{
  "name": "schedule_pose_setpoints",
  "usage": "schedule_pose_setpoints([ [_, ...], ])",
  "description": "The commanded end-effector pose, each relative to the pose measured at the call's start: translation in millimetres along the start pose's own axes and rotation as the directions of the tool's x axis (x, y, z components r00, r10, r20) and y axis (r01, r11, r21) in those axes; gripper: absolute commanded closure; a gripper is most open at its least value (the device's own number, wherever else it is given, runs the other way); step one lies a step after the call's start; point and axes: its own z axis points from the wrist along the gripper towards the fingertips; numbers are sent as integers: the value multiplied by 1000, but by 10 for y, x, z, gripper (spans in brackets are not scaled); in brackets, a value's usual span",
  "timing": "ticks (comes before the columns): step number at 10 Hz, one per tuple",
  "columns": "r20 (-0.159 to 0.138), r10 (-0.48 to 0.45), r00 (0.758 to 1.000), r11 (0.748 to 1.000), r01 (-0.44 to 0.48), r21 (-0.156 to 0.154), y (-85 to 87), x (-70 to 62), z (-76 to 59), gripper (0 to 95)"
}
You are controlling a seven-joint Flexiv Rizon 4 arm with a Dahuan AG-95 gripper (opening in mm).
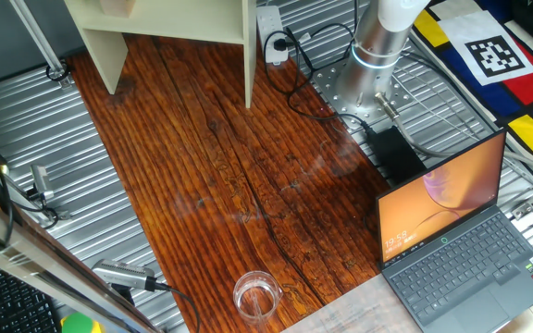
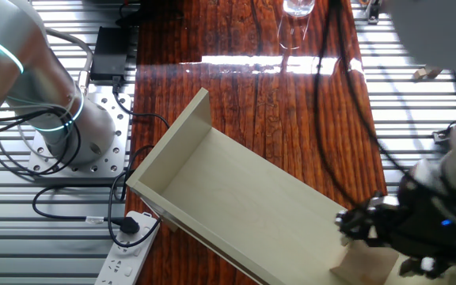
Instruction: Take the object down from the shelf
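In one fixed view, the cream shelf (image 1: 169,28) fills the top centre of the frame on the dark wooden tabletop (image 1: 220,185), with only a tan sliver of what may be the wooden cube (image 1: 118,6) at the upper edge. The arm's silver base (image 1: 378,46) rises at upper right; the gripper is out of frame. A clear glass (image 1: 255,294) stands at bottom centre and an open laptop (image 1: 461,240) at lower right.

In the other fixed view, the shelf runs diagonally from centre to lower right. The black gripper (image 2: 362,226) hangs at its lower-right end, the cube (image 2: 364,261) directly below and touching it. Whether the fingers have closed cannot be told.
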Motion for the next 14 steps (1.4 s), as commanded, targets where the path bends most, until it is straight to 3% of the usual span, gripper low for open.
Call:
schedule_pose_setpoints([
  [1, 4, 56, 998, 998, -56, -24, -16, -1, -15, 760],
  [2, 3, 68, 998, 997, -67, -25, -13, -3, -20, 950],
  [7, -1, 85, 996, 996, -85, -24, 45, -108, -74, 950],
  [11, -6, 172, 985, 985, -172, -33, 349, -584, -350, 950],
  [14, 6, 249, 969, 968, -248, -38, 450, -1061, -512, 950],
])
